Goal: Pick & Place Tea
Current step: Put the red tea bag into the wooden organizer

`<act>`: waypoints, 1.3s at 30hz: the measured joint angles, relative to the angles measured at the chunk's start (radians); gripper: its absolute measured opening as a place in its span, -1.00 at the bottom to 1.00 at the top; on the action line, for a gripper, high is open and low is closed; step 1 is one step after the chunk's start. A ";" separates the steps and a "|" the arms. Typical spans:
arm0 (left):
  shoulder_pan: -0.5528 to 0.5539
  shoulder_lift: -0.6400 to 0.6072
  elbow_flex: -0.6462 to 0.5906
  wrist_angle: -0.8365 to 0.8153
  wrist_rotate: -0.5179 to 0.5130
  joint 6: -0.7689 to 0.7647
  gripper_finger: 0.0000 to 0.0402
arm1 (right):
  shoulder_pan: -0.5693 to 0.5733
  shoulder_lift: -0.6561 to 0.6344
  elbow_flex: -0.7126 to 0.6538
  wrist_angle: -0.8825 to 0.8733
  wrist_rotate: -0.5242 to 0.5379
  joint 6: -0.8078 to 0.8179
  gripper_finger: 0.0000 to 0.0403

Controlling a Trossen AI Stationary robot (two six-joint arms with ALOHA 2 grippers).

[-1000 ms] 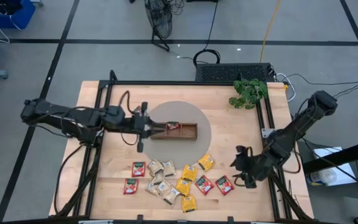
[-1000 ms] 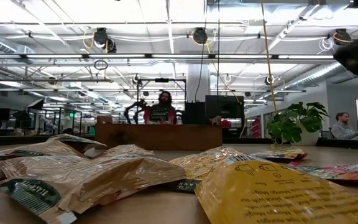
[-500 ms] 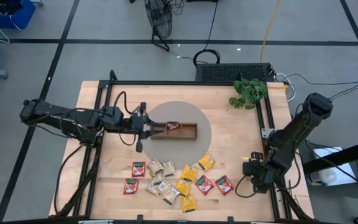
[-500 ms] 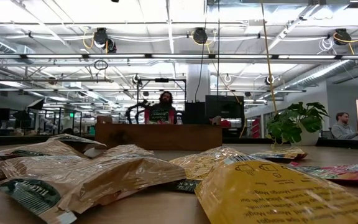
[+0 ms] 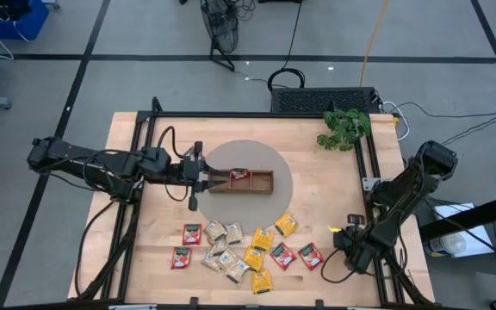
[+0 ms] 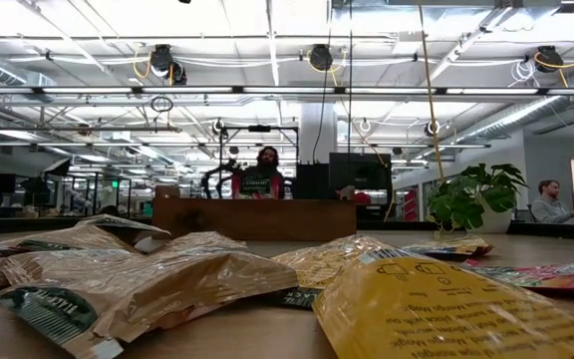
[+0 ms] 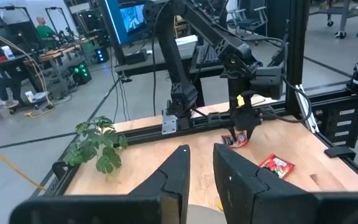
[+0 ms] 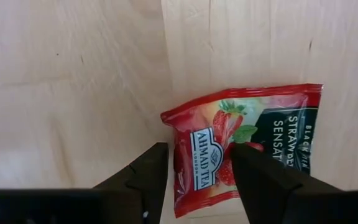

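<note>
Several tea sachets (image 5: 239, 250), red, yellow and beige, lie flat on the wooden table near its front edge. Apart from them, toward the right edge, a red sachet (image 8: 247, 143) lies flat under my right gripper (image 8: 199, 152). That gripper (image 5: 349, 245) points straight down, open, with one finger on each side of the sachet's end. The wooden tray (image 5: 265, 189) rests on a round mat, with a red sachet (image 5: 239, 173) in its middle compartment. My left gripper (image 5: 216, 179) hangs level above the tray's left end, its fingers (image 7: 182, 171) slightly apart and holding nothing. My right gripper comes at the red sachet from above, pointing down. Its fingers (image 8: 151, 171) stand on either side of the end (image 8: 194, 155) with the white brand label. The sachet lies on the table. I cannot tell whether the fingers touch it.
A potted plant (image 5: 344, 127) stands at the table's far right corner. A black frame rail (image 5: 370, 172) runs along the right edge close to my right arm. Another red sachet (image 5: 311, 256) lies just left of my right gripper. People sit in the room beyond the table.
My right gripper has come down toward the table and a little toward its near right corner. It has tipped from a slant to pointing straight down.
</note>
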 joint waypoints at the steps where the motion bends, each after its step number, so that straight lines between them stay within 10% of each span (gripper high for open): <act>1: 0.000 0.000 0.000 0.000 0.000 0.000 -0.62 | 0.000 0.001 0.000 -0.001 -0.002 0.014 -0.26; 8: 0.000 0.000 0.000 0.001 0.000 0.000 -0.62 | 0.000 -0.014 0.003 0.013 0.021 0.036 -0.90; 13: 0.000 0.000 0.000 0.001 0.000 -0.006 -0.62 | -0.017 -0.012 0.060 -0.072 0.139 0.010 -0.95; 23: 0.005 0.000 0.001 0.044 -0.002 0.008 -0.62 | -0.193 0.082 0.356 -0.494 0.777 -0.253 -0.96; 32: 0.006 0.000 0.001 0.025 0.023 -0.009 -0.62 | -0.441 0.208 0.381 -0.025 1.471 -1.042 -0.97; 39: 0.014 0.004 0.001 0.062 -0.033 -0.086 -0.62 | -0.632 0.257 0.381 0.504 1.402 -1.629 -0.96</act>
